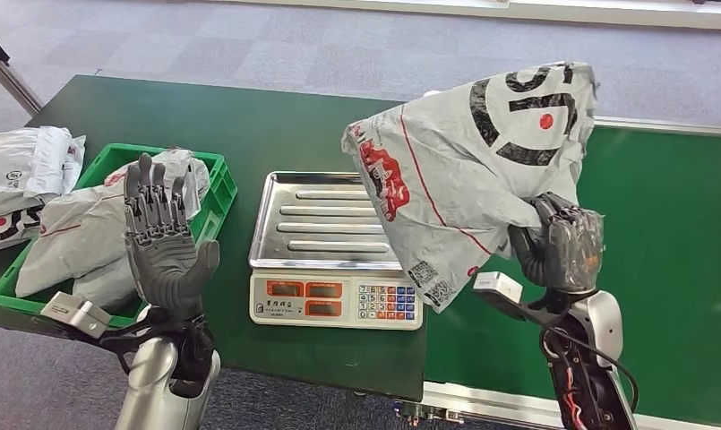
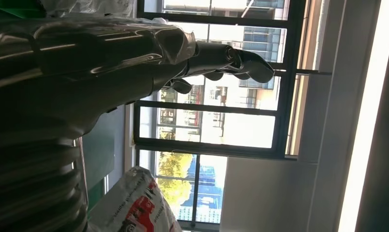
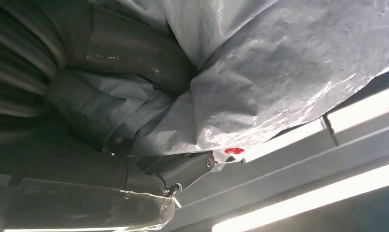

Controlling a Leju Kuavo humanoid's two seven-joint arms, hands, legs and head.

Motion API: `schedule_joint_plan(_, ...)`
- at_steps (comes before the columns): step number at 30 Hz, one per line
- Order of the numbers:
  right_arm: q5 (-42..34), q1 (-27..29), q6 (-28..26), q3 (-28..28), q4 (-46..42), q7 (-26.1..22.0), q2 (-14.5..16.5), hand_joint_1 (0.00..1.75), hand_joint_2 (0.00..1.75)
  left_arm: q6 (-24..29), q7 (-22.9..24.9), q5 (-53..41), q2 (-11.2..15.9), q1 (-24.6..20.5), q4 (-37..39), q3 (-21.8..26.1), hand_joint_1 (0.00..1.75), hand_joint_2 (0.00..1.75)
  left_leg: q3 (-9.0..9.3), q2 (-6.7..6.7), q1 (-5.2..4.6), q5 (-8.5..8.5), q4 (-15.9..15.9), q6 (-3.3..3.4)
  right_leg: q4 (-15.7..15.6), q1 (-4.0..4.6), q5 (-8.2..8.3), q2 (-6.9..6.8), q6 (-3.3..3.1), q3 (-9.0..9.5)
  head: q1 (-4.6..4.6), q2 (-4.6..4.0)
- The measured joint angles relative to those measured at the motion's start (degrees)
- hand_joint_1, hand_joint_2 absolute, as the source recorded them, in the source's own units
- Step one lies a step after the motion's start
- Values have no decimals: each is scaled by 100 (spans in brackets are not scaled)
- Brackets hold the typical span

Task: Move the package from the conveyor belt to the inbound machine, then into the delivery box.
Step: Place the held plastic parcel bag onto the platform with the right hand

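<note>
At the far left of the dark green worktop a few grey mail bags lie loose, and just right of them a green crate holds more bags, presumably the delivery box where parcels end up. The left hand stands upright in front of the crate, fingers apart and holding nothing, likely kept clear until needed. In the middle sits a scale with a bare steel tray, probably the inbound machine. To its right the right hand clutches the package, bunching the grey plastic, lifted above the conveyor belt and leaning toward the scale.
</note>
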Motion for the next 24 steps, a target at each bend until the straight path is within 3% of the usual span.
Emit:
schedule_joint_plan(5,219,-644,20,340,983,24,8,175,175,-37,1,-9,-1,-28,54,2,0,175,-3,-2,0,0,0,0,0,0,0,1,1,-2,0,0)
schedule_joint_plan(10,370,-832,73,479,1298,76,34,175,175,-68,1,-28,1,-29,65,-2,0,175,-4,-1,0,0,0,0,0,0,0,1,1,-2,1,0)
schedule_joint_plan(15,578,-1623,293,1073,2669,157,285,175,175,-137,1,-75,4,-59,140,-60,0,175,-3,-1,0,1,0,0,1,0,0,0,1,-3,1,0)
schedule_joint_plan(24,403,-2000,638,1259,3405,3,625,175,175,-139,1,-112,12,-167,250,-195,0,175,-3,0,0,0,1,0,1,0,0,1,1,-5,0,0)
